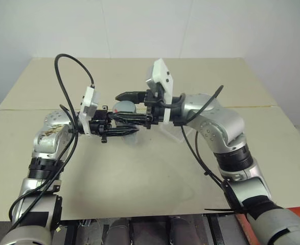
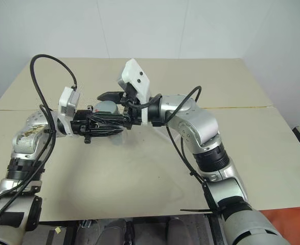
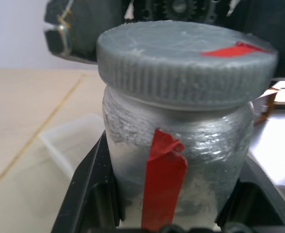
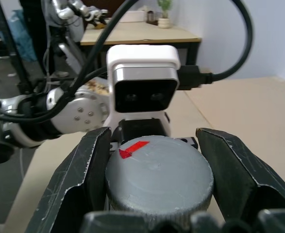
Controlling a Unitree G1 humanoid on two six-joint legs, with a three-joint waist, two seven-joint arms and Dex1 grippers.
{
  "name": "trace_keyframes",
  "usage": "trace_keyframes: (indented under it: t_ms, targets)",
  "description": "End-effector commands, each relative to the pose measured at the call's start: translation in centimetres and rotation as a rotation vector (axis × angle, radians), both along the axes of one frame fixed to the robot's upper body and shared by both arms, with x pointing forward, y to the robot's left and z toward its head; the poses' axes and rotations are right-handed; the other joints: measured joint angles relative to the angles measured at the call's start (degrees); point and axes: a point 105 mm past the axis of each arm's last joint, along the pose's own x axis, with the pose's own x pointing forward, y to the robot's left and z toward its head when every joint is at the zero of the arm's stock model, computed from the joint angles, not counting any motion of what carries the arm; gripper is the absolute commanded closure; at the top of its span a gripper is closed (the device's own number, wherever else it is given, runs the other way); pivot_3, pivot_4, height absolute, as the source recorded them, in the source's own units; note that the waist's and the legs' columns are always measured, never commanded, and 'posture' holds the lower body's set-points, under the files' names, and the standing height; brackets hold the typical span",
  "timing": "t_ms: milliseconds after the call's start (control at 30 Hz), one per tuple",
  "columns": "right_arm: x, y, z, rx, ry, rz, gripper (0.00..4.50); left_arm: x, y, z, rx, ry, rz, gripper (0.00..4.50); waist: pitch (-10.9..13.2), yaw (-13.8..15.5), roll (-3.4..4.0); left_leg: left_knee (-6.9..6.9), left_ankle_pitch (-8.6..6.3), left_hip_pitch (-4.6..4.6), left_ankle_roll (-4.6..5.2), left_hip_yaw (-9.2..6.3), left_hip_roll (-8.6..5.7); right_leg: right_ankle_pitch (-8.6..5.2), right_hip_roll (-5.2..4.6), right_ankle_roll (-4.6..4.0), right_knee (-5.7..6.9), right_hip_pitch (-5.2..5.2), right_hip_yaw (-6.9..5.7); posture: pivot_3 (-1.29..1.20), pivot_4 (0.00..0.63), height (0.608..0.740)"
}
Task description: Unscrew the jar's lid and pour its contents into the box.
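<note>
While left fingers (image 3: 91, 194) clamp jar (image 3: 176, 145), right fingers (image 4: 79, 179) flank lid (image 4: 159, 177).

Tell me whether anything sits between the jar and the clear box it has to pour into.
Nothing visible does. The jar, lid still on, is held in the left pincer to the left of the clear box, with the right pincer clamped on the lid.

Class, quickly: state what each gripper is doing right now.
Left gripper: shut on the jar.
Right gripper: shut on the lid.
</note>
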Motion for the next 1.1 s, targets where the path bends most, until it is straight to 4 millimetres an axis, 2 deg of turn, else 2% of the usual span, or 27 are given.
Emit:
trace_keyframes:
  t_ms: [33, 267, 400, 533, 667, 800, 933, 1033, 1100]
  targets:
    - [-0.4, -3.7, 6.1, 0.207, -0.210, -0.046, 1.74, -1.7, 0.9, -3.3, 0.116, 0.147, -0.100, 2.57, 0.0, 0.0, 0.00, 0.00, 0.00, 0.00, 0.00, 0.00, 0.00, 0.00, 0.00, 0.00, 0.00, 0.00, 0.00, 0.00, 0.150, 0.740]
    - [-1.2, -3.9, 5.6, 0.211, -0.197, 0.042, 1.74, -1.9, 1.1, -3.8, 0.154, 0.136, -0.102, 2.57, 0.0, 0.0, 0.08, 0.00, -0.12, 0.01, 0.20, 0.00, 0.00, 0.00, -0.01, 0.00, 0.01, 0.01, 0.00, 0.00, 0.150, 0.740]
    - [-1.0, -3.9, 5.4, 0.218, -0.209, 0.024, 1.74, -1.2, 0.8, -3.7, 0.133, 0.102, -0.051, 2.57, 0.1, 0.2, 0.06, 0.00, -0.13, -0.01, 0.21, 0.02, 0.02, -0.01, -0.01, 0.01, -0.03, 0.00, -0.06, 0.00, 0.150, 0.740]
    - [-1.0, -4.1, 5.6, 0.232, -0.212, 0.022, 1.74, -1.5, 1.0, -3.7, 0.122, 0.111, -0.060, 2.57, 0.1, -0.1, 0.06, 0.00, -0.12, 0.02, 0.20, 0.04, 0.02, -0.01, 0.01, 0.00, 0.03, 0.00, 0.01, 0.00, 0.150, 0.740]
    - [-0.5, -5.0, 5.7, 0.233, -0.229, -0.043, 1.74, -0.9, 1.4, -2.9, 0.095, 0.081, -0.014, 2.57, 0.1, 0.0, 0.06, -0.01, -0.12, 0.02, 0.20, 0.04, 0.02, -0.01, 0.00, 0.00, 0.02, -0.01, 0.01, 0.00, 0.150, 0.740]
    - [0.9, -7.2, 4.8, 0.210, -0.226, -0.186, 1.74, -0.1, 1.7, -1.9, 0.067, 0.030, 0.038, 2.57, 0.1, 0.3, 0.06, 0.01, -0.12, 0.00, 0.21, 0.05, -0.01, -0.01, -0.05, 0.00, -0.01, 0.01, -0.01, 0.00, 0.150, 0.740]
    - [3.0, -12.4, 2.4, 0.164, -0.196, -0.482, 1.74, 1.4, 2.1, 0.3, -0.001, -0.062, 0.138, 2.57, 0.0, 1.0, 0.05, 0.03, -0.13, 0.00, 0.22, 0.03, -0.03, -0.01, -0.06, 0.00, -0.05, 0.06, -0.05, 0.00, 0.150, 0.740]
    - [3.8, -16.3, 0.7, 0.143, -0.162, -0.694, 1.74, 2.3, 1.8, 1.3, -0.038, -0.121, 0.197, 2.57, 0.0, 1.2, 0.06, 0.02, -0.14, -0.01, 0.23, 0.05, -0.05, -0.01, -0.07, 0.00, -0.12, 0.07, -0.01, 0.00, 0.150, 0.740]
    - [4.3, -19.4, -1.5, 0.113, -0.117, -0.883, 1.74, 3.3, 1.4, 1.8, -0.060, -0.162, 0.256, 2.57, 0.0, 1.4, 0.06, -0.01, -0.12, 0.01, 0.20, 0.05, -0.05, -0.01, -0.07, 0.00, -0.15, 0.09, 0.00, 0.00, 0.150, 0.740]
